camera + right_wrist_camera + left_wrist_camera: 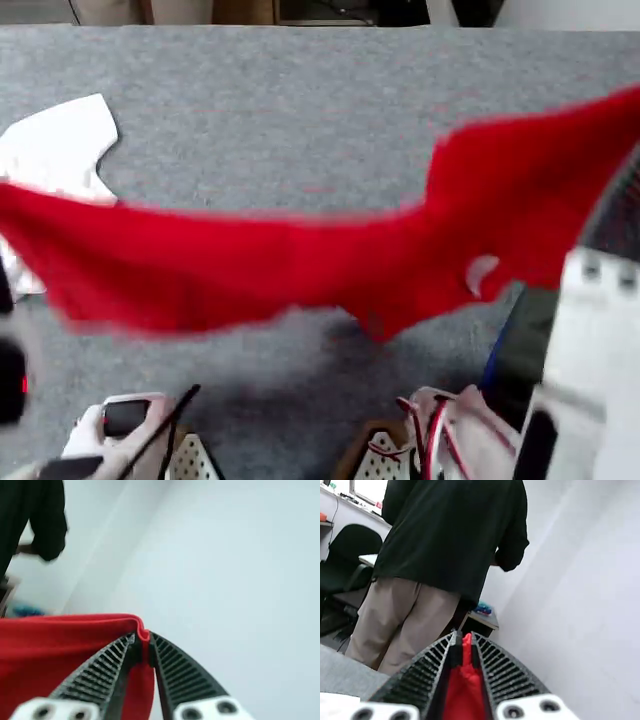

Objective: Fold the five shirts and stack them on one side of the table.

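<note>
1. A white shirt (60, 145) lies flat on the table (300, 110), and the left end of the red shirt (300, 265) partly hides it.
2. The left gripper (463, 639) is closed on the red shirt, with a fold of red cloth pinched between its jaws.
3. The red shirt hangs stretched wide across the table.
4. The right gripper (142, 639) is closed on the edge of the red shirt, its jaws tight on the cloth.

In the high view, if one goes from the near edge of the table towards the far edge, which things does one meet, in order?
arms' bases → red shirt, stretched across above the table → bare grey table. The white shirt at the left is partly hidden by the red one, so it is left out.
</note>
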Controlling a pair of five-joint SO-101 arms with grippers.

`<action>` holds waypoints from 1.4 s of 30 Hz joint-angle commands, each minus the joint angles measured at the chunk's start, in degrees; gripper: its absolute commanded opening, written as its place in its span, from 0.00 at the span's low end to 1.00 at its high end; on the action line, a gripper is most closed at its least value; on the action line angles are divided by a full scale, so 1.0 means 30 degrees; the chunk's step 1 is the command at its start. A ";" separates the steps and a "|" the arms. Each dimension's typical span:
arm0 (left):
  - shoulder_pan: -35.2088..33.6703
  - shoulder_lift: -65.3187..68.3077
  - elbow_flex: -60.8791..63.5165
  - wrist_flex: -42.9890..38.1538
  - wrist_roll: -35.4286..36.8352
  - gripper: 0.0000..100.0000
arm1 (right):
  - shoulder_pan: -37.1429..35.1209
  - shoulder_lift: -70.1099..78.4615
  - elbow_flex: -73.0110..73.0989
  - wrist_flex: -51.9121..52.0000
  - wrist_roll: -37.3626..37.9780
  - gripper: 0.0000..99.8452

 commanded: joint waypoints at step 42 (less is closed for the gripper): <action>0.0176 1.3700 1.8608 -2.0073 -0.0029 0.02 | -0.3678 1.2117 1.6044 -1.3802 -0.0029 0.00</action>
